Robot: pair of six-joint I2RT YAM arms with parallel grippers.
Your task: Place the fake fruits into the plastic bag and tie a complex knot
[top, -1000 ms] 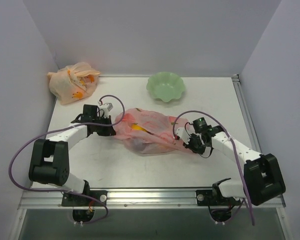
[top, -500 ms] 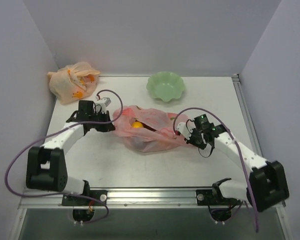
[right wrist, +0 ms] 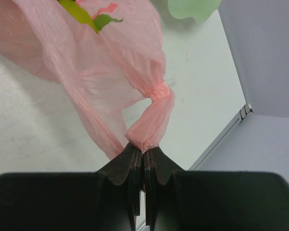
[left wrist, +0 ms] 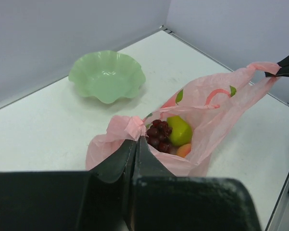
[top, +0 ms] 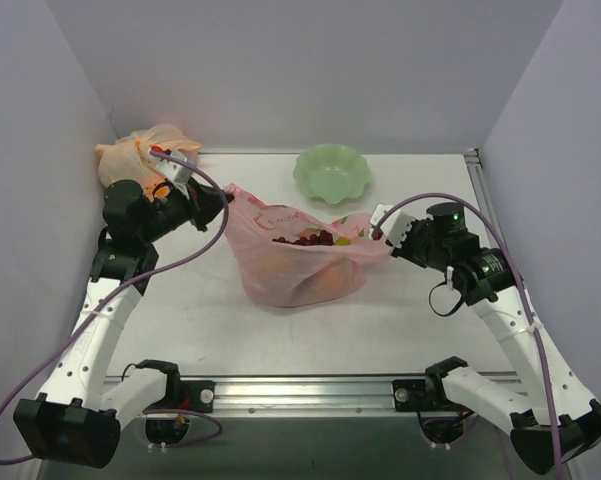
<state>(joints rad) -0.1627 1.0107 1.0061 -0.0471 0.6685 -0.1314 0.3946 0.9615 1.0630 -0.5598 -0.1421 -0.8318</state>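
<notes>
White and matte, the surface (top: pixel 230 330) sat boxed in by pale lilac-grey walls (top: pixel 300 70) at the back and on both sides, with one metal rail (top: pixel 300 392) along its near edge. One pink plastic bag (top: pixel 300 265) hung open over the middle of the surface, pulled taut between two grips. The left fingers (left wrist: pixel 136 140) were pressed together on the bunched handle at the bag's left end, and the right fingers (right wrist: pixel 143 148) were clamped likewise on the twisted handle at its right end. Inside the bag three fake fruits (left wrist: pixel 168 137) showed: one dark grape bunch (left wrist: pixel 158 135), one yellow-green pear (left wrist: pixel 179 130) and one orange peach (left wrist: pixel 183 150). One green scalloped bowl (top: pixel 331 172) stood near the far edge, right of centre. One pale orange tied bag (top: pixel 130 160) lay in the far left corner.
</notes>
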